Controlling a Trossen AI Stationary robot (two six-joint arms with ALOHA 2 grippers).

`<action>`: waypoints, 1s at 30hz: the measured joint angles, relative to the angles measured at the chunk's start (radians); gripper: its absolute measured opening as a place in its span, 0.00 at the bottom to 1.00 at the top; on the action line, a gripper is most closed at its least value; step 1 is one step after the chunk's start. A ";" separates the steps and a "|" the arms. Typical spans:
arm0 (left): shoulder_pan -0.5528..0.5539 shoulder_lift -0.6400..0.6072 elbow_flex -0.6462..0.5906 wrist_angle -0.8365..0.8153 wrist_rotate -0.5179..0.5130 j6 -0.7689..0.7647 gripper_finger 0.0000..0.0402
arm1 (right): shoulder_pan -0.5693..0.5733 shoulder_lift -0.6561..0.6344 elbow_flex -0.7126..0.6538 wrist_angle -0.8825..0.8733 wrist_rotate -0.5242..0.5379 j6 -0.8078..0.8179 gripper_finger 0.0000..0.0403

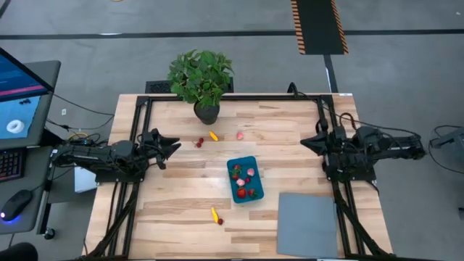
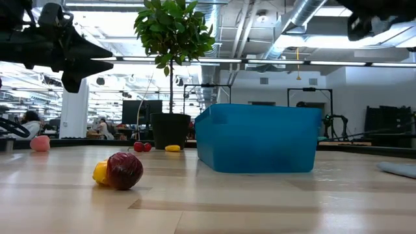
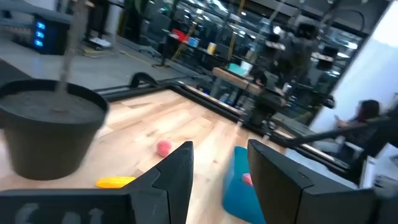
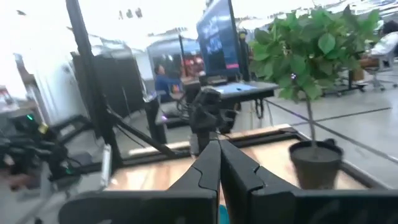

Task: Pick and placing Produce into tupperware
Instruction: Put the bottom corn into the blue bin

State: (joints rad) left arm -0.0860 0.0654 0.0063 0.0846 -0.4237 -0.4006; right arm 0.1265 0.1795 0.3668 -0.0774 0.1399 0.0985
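Note:
The teal-blue tub (image 1: 244, 190) sits mid-table with several red and pink pieces inside; it also shows in the low view (image 2: 257, 138). Loose produce lies on the wood: red pieces (image 1: 199, 143), a yellow piece (image 1: 213, 135) and a pink piece (image 1: 240, 135) near the plant, and a yellow and a dark red piece (image 1: 217, 216) toward the near edge (image 2: 123, 170). My left gripper (image 1: 174, 145) hovers open left of the far pieces, above the table (image 3: 221, 168). My right gripper (image 1: 304, 141) is shut and empty at the right side (image 4: 219, 158).
A potted plant (image 1: 203, 83) stands at the far edge, its black pot (image 3: 50, 124) close to the far pieces. A grey mat (image 1: 307, 225) lies at the near right corner. Bare wood lies between the tub and both arms. Monitors and people show beyond the table.

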 joint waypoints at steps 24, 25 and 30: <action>0.000 0.233 0.016 -0.025 0.159 -0.087 0.35 | 0.010 -0.113 -0.360 0.146 0.019 0.111 0.08; 0.000 0.254 0.016 -0.010 0.160 -0.088 0.35 | 0.011 -0.114 -0.360 0.139 0.019 0.111 0.08; 0.000 0.344 0.016 0.031 0.264 -0.058 0.35 | 0.011 -0.114 -0.361 0.130 0.019 0.123 0.07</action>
State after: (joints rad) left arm -0.0864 0.4090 0.0223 0.1155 -0.1597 -0.4588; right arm 0.1371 0.0658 0.0063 0.0528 0.1589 0.2210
